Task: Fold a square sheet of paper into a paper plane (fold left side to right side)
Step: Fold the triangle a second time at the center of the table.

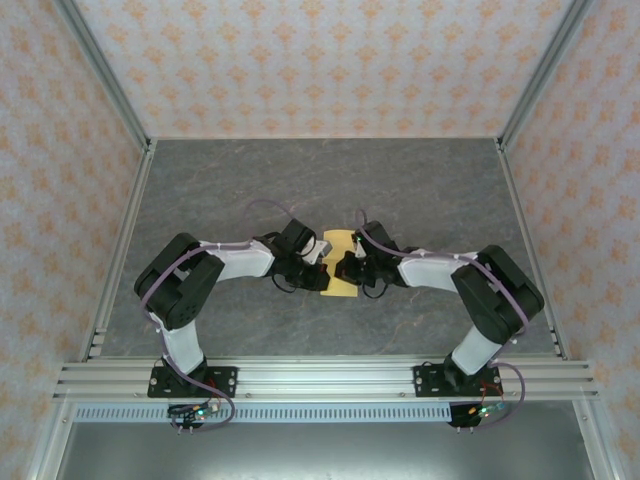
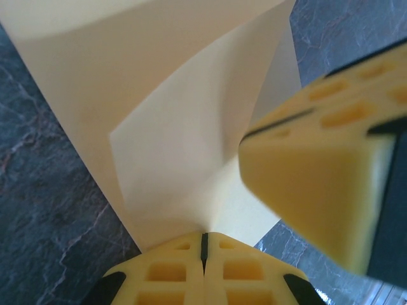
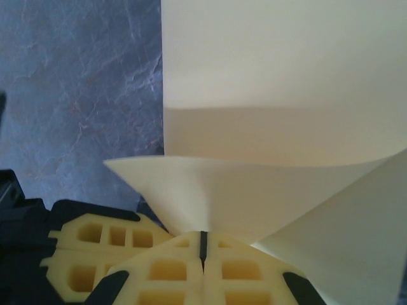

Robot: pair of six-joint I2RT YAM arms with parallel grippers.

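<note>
Top view, paper: square sheet of paper at mid-tabletop, directly between the two end effectors, touching both.
Top view, left end effector: at the sheet's left edge, fingers pressed together on the paper.
Top view, right end effector: at the sheet's right side, fingers likewise clamped, tips just beside the left one's.
Top view, surface: dark grey marbled tabletop, arms bent inward from their bases on a metal rail at the near edge.
Top view, room: walls papered in pale pink with an orange motif, metal posts at the corners.

Left wrist, paper: sheet spreading away from the fingers, one flap curved upward off the rest.
Left wrist, left end effector: jaws fully together, pinching the sheet's near corner.
Left wrist, right end effector: close on the right, blurred, against the paper.
Left wrist, surface: tabletop on both sides of the sheet.

Right wrist, paper: sheet flat further off, near part lifted and curled toward the fingers.
Right wrist, right end effector: closed tight on the lifted paper edge.
Right wrist, left end effector: low left, just beside, tips at the same raised flap.
Right wrist, surface: tabletop to the left of the sheet.
</note>
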